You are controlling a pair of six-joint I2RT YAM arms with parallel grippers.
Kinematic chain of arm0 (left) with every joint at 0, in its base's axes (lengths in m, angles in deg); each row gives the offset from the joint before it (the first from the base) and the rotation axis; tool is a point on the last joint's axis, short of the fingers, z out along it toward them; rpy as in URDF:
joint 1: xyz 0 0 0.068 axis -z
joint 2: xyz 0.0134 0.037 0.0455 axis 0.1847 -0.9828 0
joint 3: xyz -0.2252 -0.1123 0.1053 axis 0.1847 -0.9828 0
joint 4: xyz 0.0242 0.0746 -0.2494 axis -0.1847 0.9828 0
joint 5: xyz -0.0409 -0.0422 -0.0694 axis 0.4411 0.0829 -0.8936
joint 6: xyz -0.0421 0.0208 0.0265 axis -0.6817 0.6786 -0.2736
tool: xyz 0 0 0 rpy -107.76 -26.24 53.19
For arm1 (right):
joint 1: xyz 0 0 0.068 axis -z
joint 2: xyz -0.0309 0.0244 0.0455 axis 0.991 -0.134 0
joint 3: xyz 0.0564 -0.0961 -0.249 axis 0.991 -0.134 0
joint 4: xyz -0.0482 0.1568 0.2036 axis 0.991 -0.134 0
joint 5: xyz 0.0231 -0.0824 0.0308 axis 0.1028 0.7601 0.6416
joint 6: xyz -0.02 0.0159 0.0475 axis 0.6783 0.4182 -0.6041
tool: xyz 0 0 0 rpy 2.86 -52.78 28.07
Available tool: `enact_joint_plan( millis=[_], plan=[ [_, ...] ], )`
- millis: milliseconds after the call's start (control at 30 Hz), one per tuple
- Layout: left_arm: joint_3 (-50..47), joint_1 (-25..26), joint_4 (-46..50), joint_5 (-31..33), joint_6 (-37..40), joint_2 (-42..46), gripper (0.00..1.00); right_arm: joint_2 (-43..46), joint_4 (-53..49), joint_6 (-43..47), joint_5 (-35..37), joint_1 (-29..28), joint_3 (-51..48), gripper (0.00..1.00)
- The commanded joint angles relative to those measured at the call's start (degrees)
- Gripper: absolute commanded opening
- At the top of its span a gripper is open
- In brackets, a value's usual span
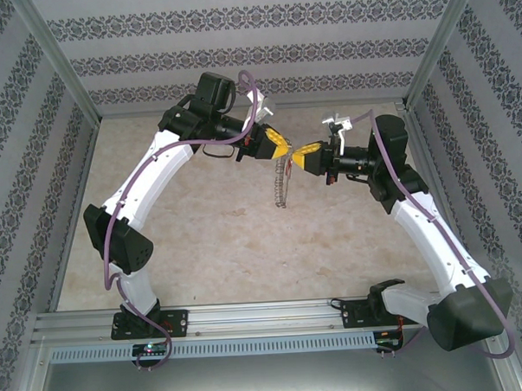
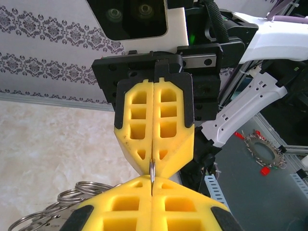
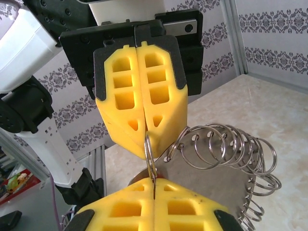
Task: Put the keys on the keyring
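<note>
A: What's at six o'clock?
B: The left hand (image 2: pixel 151 186), closed tight, tip to tip with the right hand (image 2: pixel 153 163) at centre.
A: And between them?
B: A thin metal sliver, likely the keyring (image 2: pixel 81 192); its coils sit at seven o'clock.

The top camera is looking down from behind the arm bases (image 1: pixel 150 322), seeing the whole table (image 1: pixel 229 257) from far. The left wrist camera is sitting close behind the left gripper (image 2: pixel 151 183) at six o'clock, facing the right gripper (image 2: pixel 153 163) at twelve; the right wrist camera is mirroring this. All are sharing this meeting spot.
</note>
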State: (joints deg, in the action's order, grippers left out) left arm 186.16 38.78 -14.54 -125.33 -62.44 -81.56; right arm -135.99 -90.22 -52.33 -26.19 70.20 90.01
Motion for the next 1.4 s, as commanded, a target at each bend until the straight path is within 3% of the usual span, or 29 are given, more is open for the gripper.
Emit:
enact_joint_plan(
  millis=[0,700,767,833,933,1367],
  plan=[
    [0.0,0.5,-3.9,-3.1,-0.9,3.0,0.00,0.5,1.2,0.1,-2.1,0.5,-1.2,0.00],
    [-2.7,0.9,-8.7,-4.5,-3.8,4.4,0.00,-7.0,-2.7,2.9,-5.6,-3.6,3.8,0.00],
    [-3.0,0.9,-8.7,-4.6,-3.6,4.4,0.00,-7.2,-2.3,2.6,-4.8,-3.5,4.3,0.07],
    [-3.1,0.9,-8.7,-4.7,-3.6,4.4,0.00,-6.9,-2.3,2.3,-3.9,-3.2,4.6,0.26],
    [-3.4,0.9,-8.9,-4.3,-3.6,4.5,0.00,-5.2,-2.4,1.9,-3.8,-2.1,3.9,0.36],
    [-4.6,1.0,-11.1,-4.7,-4.7,4.9,0.00,4.1,-3.7,0.7,-2.9,2.0,3.1,0.40]
  ],
)
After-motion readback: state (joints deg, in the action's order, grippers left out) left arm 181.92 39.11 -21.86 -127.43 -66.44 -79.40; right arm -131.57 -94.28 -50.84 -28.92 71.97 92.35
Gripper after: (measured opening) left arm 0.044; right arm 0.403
